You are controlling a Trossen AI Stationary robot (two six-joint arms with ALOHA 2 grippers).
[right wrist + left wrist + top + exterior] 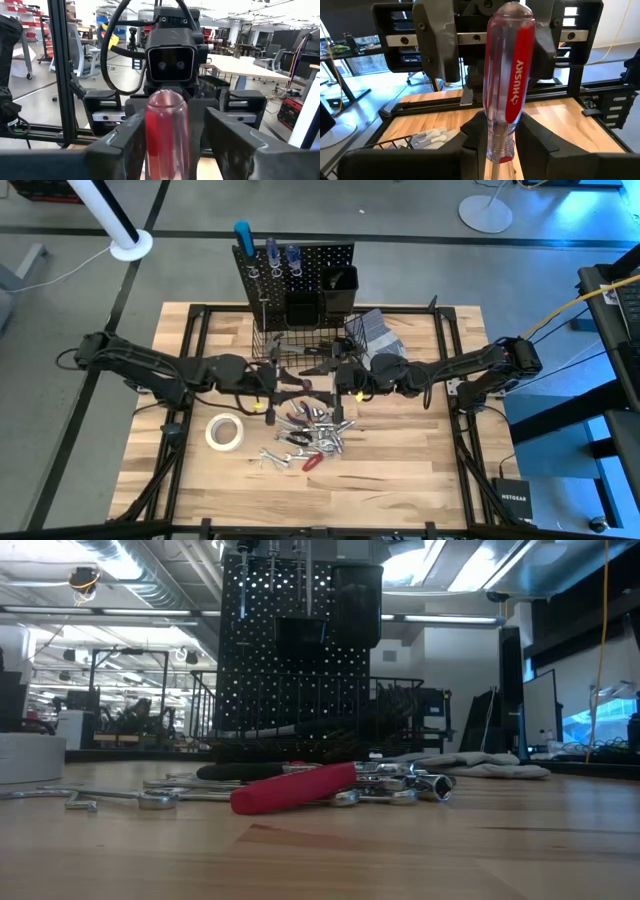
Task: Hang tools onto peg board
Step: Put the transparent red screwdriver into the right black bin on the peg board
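Our left hand [500, 142] is closed on the shaft end of a clear-and-red plastic-handled screwdriver [507, 80], held above the middle of the wooden bench [400, 470]. Our right hand [172, 137] faces it with fingers spread, either side of the handle, not gripping. The upright black perforated metal peg board [310, 265] carries only a few tools; a pile of silver wrenches [315, 435] and a white tape roll [225, 431] remain on the bench.

left gripper [300, 387]: clamped, mid-table | right gripper [318, 385]: fingers apart, facing left gripper
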